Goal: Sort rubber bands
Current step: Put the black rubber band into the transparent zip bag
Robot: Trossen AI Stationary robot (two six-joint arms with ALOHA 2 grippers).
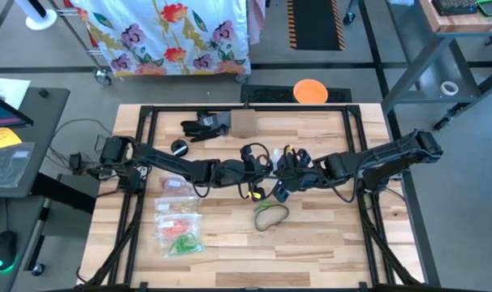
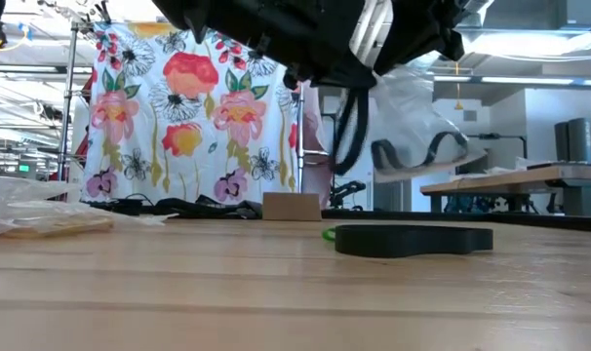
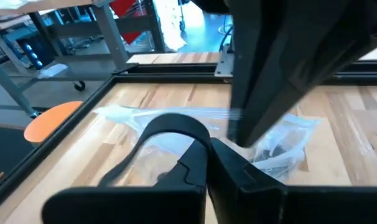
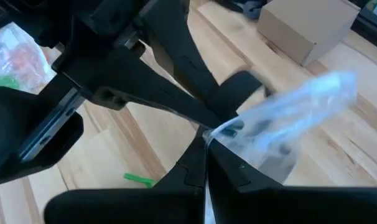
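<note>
Item count, table surface and arms

Two arms are present, with two grippers: the left gripper [image 1: 262, 166] and the right gripper [image 1: 280, 172]. Three clear bags [image 1: 179, 212] lie in a column, and one further clear bag [image 4: 288, 124] hangs between the grippers. One cardboard box [image 1: 242, 123], one orange disc [image 1: 310, 91] and one loose green rubber band [image 4: 139, 179] are visible; bagged bands cannot be counted.

From where I stand, no writing, label, brand or number can be read anywhere. The cardboard box [image 4: 313, 28] on the counter [image 1: 327, 243] has plain sides, and the clear bags [image 1: 178, 223] carry no legible print. The papers on the side desk [image 1: 2, 138] are too small to make out.
</note>
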